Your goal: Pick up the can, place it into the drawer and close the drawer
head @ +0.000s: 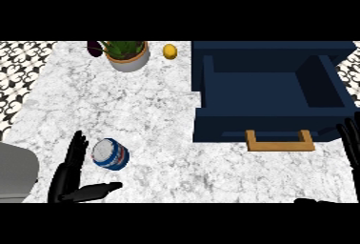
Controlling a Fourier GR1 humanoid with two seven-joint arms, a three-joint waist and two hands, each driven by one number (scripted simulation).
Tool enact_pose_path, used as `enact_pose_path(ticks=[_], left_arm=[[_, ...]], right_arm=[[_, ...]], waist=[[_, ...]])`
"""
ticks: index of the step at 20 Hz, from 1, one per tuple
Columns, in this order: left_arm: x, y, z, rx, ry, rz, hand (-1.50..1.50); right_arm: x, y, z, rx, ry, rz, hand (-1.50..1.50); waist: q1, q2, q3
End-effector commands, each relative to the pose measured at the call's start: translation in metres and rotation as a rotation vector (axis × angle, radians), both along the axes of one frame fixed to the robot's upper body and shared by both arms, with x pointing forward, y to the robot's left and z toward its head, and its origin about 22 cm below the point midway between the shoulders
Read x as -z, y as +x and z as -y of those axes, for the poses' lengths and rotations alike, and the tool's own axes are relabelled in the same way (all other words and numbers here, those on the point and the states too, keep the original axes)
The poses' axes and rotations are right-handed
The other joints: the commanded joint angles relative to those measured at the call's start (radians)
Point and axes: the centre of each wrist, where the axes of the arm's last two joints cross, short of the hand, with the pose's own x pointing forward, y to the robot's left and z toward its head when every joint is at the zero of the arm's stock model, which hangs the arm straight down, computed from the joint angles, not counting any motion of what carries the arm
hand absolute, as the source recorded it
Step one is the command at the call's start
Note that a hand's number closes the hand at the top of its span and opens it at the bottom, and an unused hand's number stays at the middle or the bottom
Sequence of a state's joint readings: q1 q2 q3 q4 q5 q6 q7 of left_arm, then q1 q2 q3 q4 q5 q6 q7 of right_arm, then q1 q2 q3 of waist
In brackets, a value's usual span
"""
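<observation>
A can with a silver top and a blue, red and white label stands on the marble counter at the lower left. My left hand is open just left of it, fingers straight and thumb spread below the can, not touching it. The dark blue drawer stands pulled open at the right, nothing inside, with a wooden handle on its front. At the right edge my right hand rests open, fingers up, beside the drawer's front corner.
A potted plant in a white and tan pot stands at the back, with a dark purple object to its left and a yellow lemon to its right. Patterned tiles border the counter's left side.
</observation>
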State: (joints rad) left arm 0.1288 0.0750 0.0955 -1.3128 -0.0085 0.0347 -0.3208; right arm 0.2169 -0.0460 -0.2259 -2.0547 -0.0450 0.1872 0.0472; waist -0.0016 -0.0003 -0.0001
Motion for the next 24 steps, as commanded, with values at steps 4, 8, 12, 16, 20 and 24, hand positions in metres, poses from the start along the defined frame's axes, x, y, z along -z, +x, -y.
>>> enact_pose_path(ticks=[4, 8, 12, 16, 20, 24], left_arm=[[0.014, -0.008, -0.004, 0.020, -0.017, -0.013, -1.50], [0.020, 0.016, 0.003, 0.015, -0.023, -0.008, -1.50], [0.024, 0.009, -0.002, 0.004, -0.021, 0.004, -1.50], [0.004, 0.048, 0.005, 0.004, -0.032, -0.002, -1.50], [0.024, 0.027, 0.002, 0.007, -0.041, 0.008, -1.50], [0.009, 0.040, 0.003, 0.005, -0.027, -0.002, -1.50]], right_arm=[[0.003, 0.001, -0.006, 0.000, 0.026, 0.011, -1.50], [-0.014, -0.011, 0.010, 0.021, 0.005, -0.001, -1.50], [-0.016, -0.010, 0.003, -0.009, 0.006, 0.012, -1.50], [-0.012, -0.010, 0.004, 0.009, 0.003, 0.010, -1.50], [-0.011, -0.033, -0.005, 0.016, 0.016, 0.015, -1.50], [-0.010, -0.012, 0.004, 0.021, 0.006, 0.003, -1.50]], waist=[[0.001, 0.000, 0.000], [-0.001, 0.000, 0.000], [0.000, 0.000, 0.000], [-0.002, 0.000, 0.000], [-0.003, -0.001, 0.000], [0.000, 0.000, 0.000]])
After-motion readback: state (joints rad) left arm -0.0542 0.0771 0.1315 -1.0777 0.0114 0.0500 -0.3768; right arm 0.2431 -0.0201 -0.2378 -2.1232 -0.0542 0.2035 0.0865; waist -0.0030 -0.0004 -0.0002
